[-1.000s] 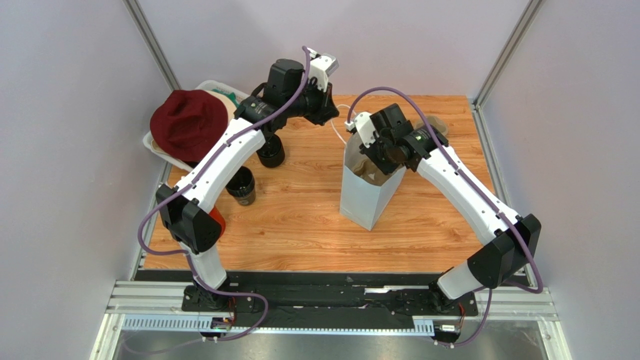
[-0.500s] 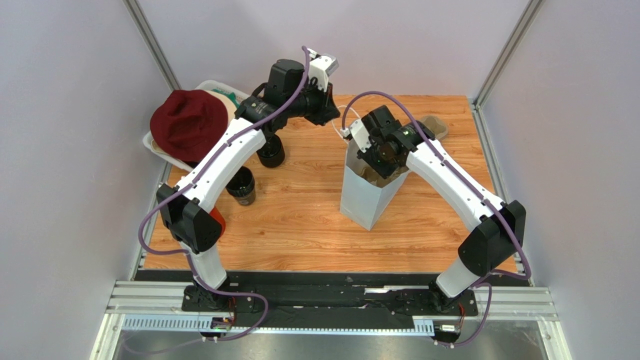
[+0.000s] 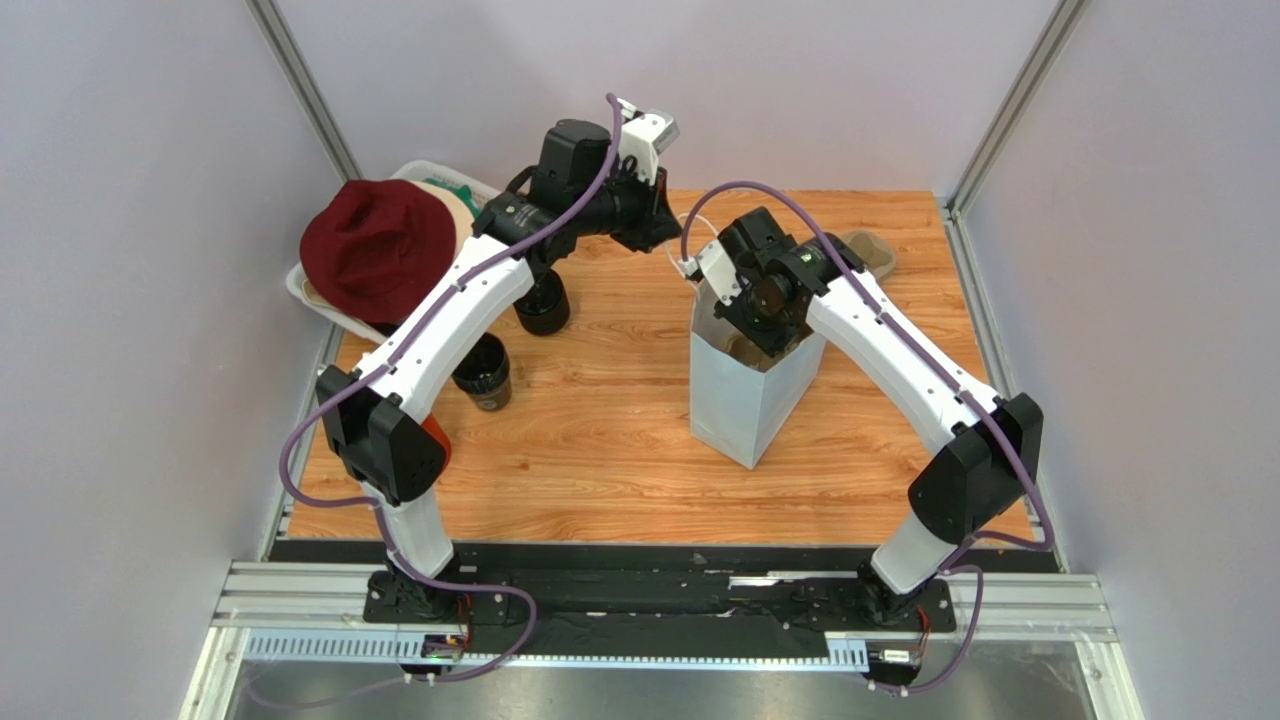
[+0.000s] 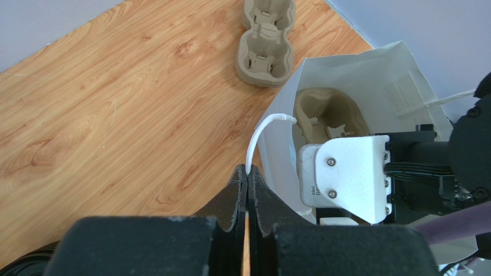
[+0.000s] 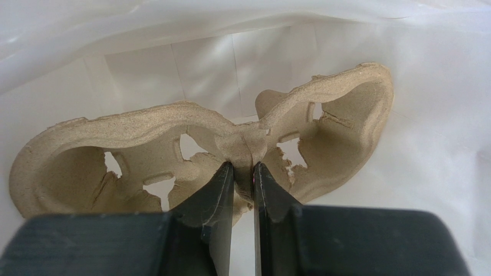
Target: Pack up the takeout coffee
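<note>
We judge the step in hand to be seating the carrier in the bag before any cup goes in. The right gripper point(image 5: 242, 178) is down inside the paper bag point(image 3: 736, 398), its 2 fingers nearly closed, with only the narrow middle ridge of the pulp cup tray point(image 5: 144, 129) pinched between them and 1 well out to each side. The left gripper point(image 4: 247, 175) is fully closed on the bag's white cord handle point(image 4: 276, 117), which arcs up from just beyond the fingertips to the bag's rim. To do this well, we would keep the tray level and lower it until both wells rest flat on the bag floor, and only then part the fingers. We would also pull on the cord just enough to hold the mouth open, since a tall, light bag looks easy to tip. The tray is rough, fibrous moulded pulp with torn-edged cutouts, and it looks stiff but crushable. The bag walls are thin, smooth, creased paper, and the table is varnished wood grain. The takeout coffee point(image 3: 486, 372), a small round-rimmed dark cup, stands outside the bag. It is well apart from both pairs of fingers, back beside the left forearm. A second dark cup point(image 3: 543, 311) stands nearer the left fingers. A spare pulp tray point(image 4: 265, 43) lies beyond the left fingertips, past the bag.
</note>
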